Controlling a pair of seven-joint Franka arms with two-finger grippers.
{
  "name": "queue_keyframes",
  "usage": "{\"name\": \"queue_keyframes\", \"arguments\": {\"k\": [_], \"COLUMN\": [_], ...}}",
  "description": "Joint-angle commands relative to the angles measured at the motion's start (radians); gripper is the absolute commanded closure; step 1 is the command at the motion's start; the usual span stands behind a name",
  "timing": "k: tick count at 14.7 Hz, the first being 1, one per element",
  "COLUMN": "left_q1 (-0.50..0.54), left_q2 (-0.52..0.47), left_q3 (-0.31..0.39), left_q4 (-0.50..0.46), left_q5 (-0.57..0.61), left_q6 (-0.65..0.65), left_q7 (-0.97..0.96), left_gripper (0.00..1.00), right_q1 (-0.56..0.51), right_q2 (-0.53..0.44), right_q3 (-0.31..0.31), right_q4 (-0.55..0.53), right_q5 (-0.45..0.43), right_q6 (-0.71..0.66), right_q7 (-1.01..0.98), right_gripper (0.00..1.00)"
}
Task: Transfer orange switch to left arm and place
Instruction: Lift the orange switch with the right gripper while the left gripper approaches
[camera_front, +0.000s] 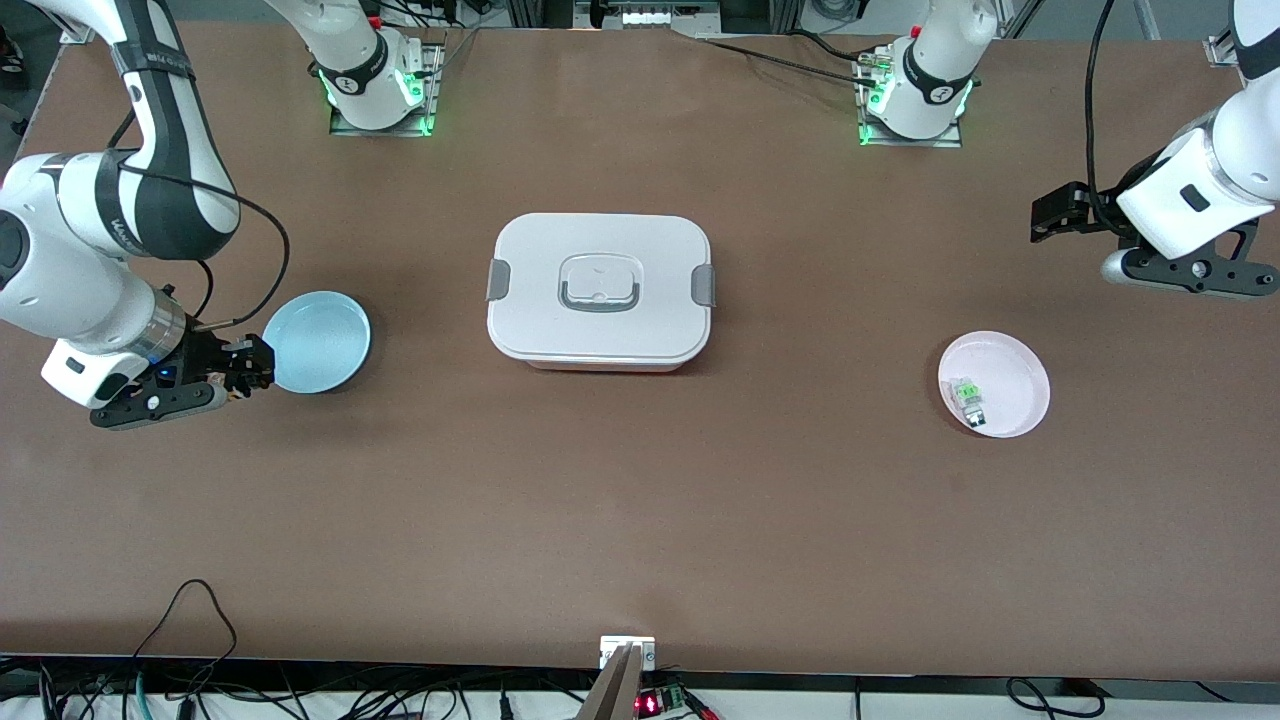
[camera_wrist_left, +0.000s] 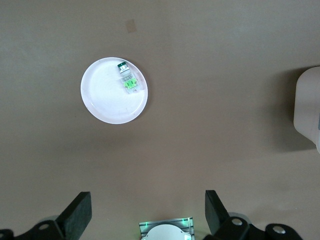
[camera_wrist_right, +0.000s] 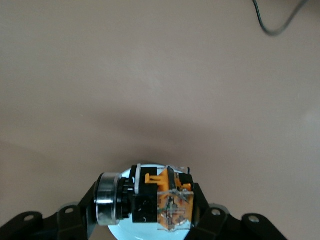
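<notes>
Front view puts the right gripper (camera_front: 245, 372) at the left-middle of the frame, hanging well above the table, just at the edge of the blue plate (camera_front: 317, 341), its fingers clamped on the orange switch (camera_front: 240, 385). The right wrist view confirms the grip: the orange switch (camera_wrist_right: 160, 200) sits at the bottom centre of that frame, squeezed between the two black fingers, its silver cylindrical end against the left one and a sliver of the blue plate (camera_wrist_right: 125, 231) showing beneath it. Held this way, with the two ends pinched and the middle free, the part likely offers the other arm something to take hold of.

The box (camera_front: 600, 291) stands in the middle of the frame, squarely between the two arms, so a straight path along the table looks blocked; the handover probably has to go above or around it.

The left gripper (camera_front: 1060, 215) waits at the right edge of the frame, jaws wide apart and empty. Lower in the frame, the pink plate (camera_front: 994, 384) holds only the small green switch (camera_front: 969, 399).
</notes>
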Motion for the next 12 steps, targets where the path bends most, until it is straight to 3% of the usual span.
{"name": "queue_keyframes", "arguments": {"k": [1,4,6,10,12], "left_q1": [-0.015,-0.012,-0.001,0.037,0.063], "left_q2": [0.015,0.029,0.034,0.049,0.077], "left_q3": [-0.039,-0.050,-0.047,-0.042,-0.042], "left_q4": [0.012,0.028,0.028,0.015,0.008], "left_q5": [-0.055,-0.136,-0.251,-0.496,-0.663], "left_q6": [-0.033,-0.087,-0.110,-0.124,-0.121], "left_q7": [-0.013,-0.008,0.018,0.041,0.043], "left_gripper": [0.00,0.00,0.00,0.00,0.00], "right_q1": [-0.013,-0.013,-0.013,-0.013,-0.013], "right_q2": [-0.016,-0.016,-0.015,-0.013,-0.010], "right_q3": [0.052,0.066,0.066,0.083,0.129], "right_q4": [0.057,0.106,0.133,0.138,0.138], "right_q5": [0.054,0.149,0.211,0.502,0.589], "right_q6": [-0.023,-0.020,-0.020,-0.014,-0.014], "right_q7": [-0.064,-0.188,-0.336,-0.660,-0.766], "right_gripper": [0.58,0.58,0.59,0.59,0.59]}}
